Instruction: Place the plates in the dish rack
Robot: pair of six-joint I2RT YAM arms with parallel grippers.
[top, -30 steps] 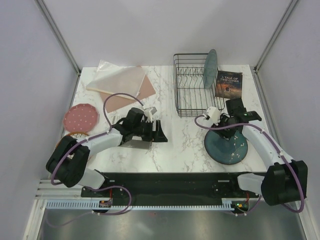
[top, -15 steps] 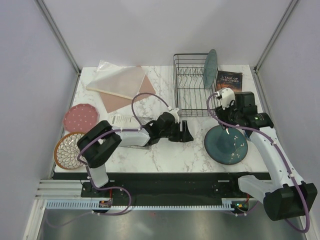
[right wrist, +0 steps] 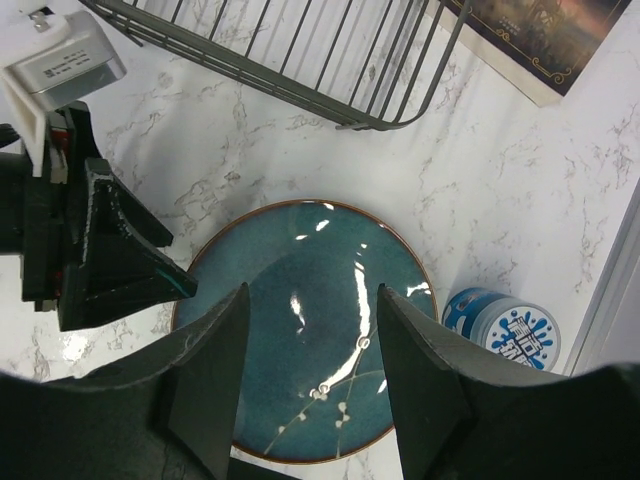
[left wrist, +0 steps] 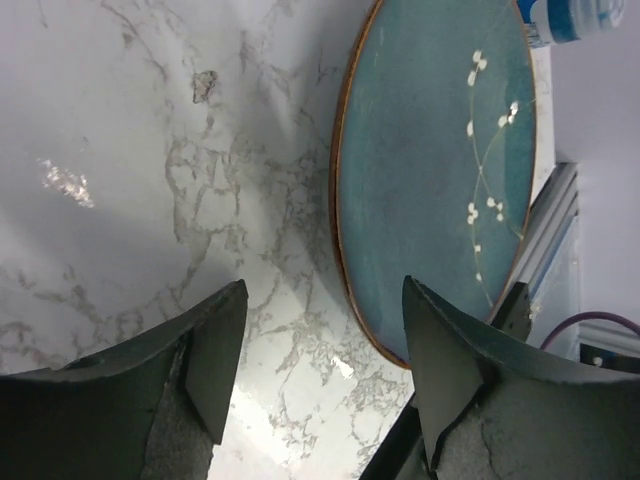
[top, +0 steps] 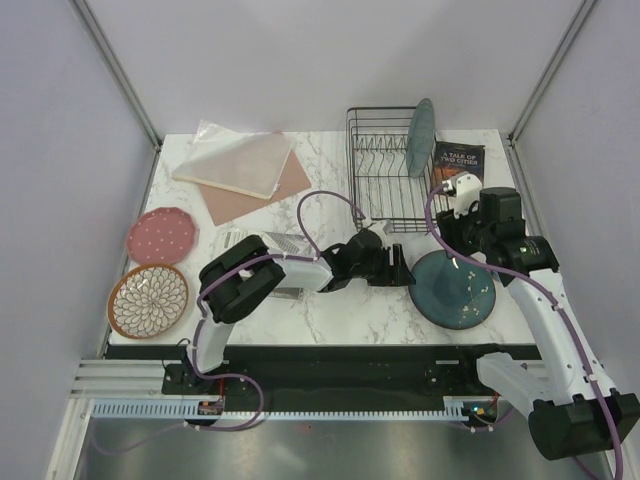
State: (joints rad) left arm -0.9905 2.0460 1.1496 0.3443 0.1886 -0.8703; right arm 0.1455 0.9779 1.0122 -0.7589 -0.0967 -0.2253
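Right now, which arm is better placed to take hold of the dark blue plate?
Probably the left. The left gripper sits low at the dark blue plate's rim, jaws open toward its edge. The right gripper hangs open above the plate's face, not at its rim.

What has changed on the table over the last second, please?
The left claw swept right across the marble table and now sits open beside the dark blue plate. The right claw, open, shifted away toward the dish rack and hovers over that plate. The left arm's move uncovered the patterned plate. Nothing was gripped or released; all four plates stayed put.
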